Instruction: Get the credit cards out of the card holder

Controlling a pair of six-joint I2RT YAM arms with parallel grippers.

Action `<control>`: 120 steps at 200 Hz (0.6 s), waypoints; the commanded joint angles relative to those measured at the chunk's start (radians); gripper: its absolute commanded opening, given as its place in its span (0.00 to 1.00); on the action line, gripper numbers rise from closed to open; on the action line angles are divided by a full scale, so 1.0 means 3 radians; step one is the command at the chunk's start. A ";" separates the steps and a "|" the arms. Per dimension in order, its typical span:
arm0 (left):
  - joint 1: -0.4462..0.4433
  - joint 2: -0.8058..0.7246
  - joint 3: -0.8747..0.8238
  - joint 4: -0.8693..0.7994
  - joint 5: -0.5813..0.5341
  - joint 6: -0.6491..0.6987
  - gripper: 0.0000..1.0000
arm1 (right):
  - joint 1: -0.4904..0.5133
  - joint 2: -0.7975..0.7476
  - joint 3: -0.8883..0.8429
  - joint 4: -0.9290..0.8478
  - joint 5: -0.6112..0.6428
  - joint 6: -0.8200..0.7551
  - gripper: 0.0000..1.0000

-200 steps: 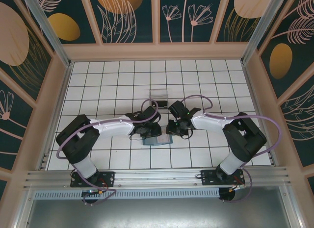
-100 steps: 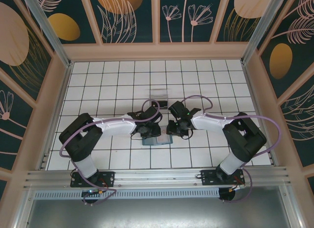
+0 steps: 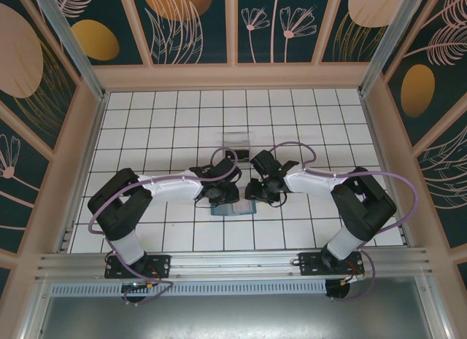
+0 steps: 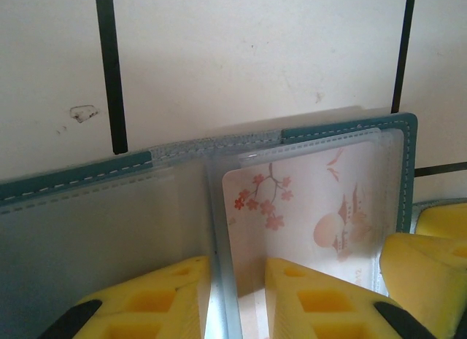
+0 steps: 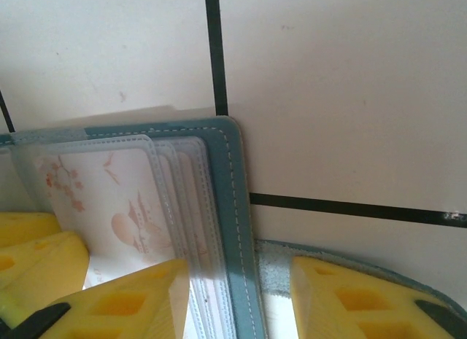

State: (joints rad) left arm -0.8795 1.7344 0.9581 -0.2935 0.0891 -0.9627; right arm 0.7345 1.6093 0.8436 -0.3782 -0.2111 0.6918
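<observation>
While you work over holder, flat at table centre between both arms: left gripper jaws narrow, straddling sleeve fold, nothing visibly clamped. Right gripper jaws wider, straddling holder's right edge. Risk: pads catch sleeve along with pale card and drag whole holder. Card's near end cut off; deeper sleeves unreadable. Box beyond, apart.

The right gripper had its yellow jaws standing apart, astride the teal stitched edge of the card holder. A pale pink credit card with a blossom print sat in the clear sleeves, ahead-left of the jaws. White tiled floor lay beyond.
</observation>
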 commanded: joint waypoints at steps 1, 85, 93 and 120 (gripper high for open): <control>-0.0007 -0.0048 0.0028 -0.0187 -0.0114 0.0041 0.28 | -0.0004 0.0054 0.0005 -0.0027 0.0019 0.0043 0.46; -0.0008 -0.0045 0.0031 -0.0217 -0.0123 0.0077 0.28 | 0.0043 0.0185 0.0103 -0.0258 0.0215 0.0077 0.49; -0.0005 -0.0049 0.0031 -0.0230 -0.0148 0.0079 0.29 | 0.0056 0.0209 0.0126 -0.0309 0.0268 0.0071 0.48; -0.0007 -0.0164 0.0032 -0.0249 -0.0162 0.0089 0.29 | 0.0100 0.0291 0.0173 -0.0383 0.0358 0.0079 0.48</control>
State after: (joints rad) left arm -0.8791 1.7203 0.9581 -0.3119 0.0731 -0.9516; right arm 0.7509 1.6436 0.8864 -0.4225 -0.1833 0.6983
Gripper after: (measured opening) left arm 0.293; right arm 0.482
